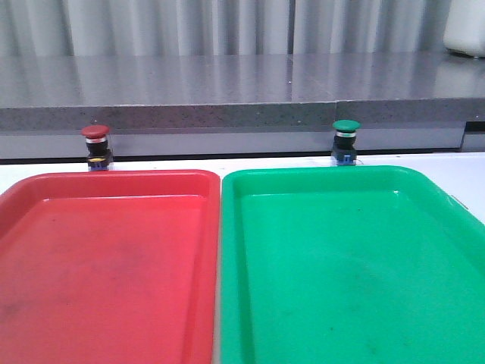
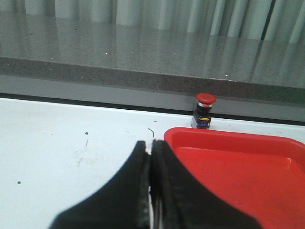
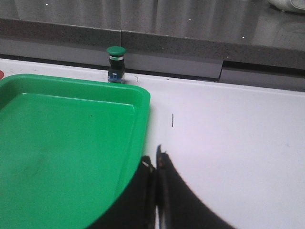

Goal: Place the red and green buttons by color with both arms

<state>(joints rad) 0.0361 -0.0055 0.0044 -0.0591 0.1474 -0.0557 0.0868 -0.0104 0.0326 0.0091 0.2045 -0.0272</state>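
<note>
The red button stands upright on the white table just behind the red tray. The green button stands upright just behind the green tray. Neither arm shows in the front view. In the left wrist view my left gripper is shut and empty, over the table beside the red tray's near-left corner, well short of the red button. In the right wrist view my right gripper is shut and empty beside the green tray's edge, well short of the green button.
A grey stone ledge runs along the back of the table right behind both buttons. The two trays lie side by side, touching, and fill most of the near table. White table lies to the right of the green tray and left of the red tray.
</note>
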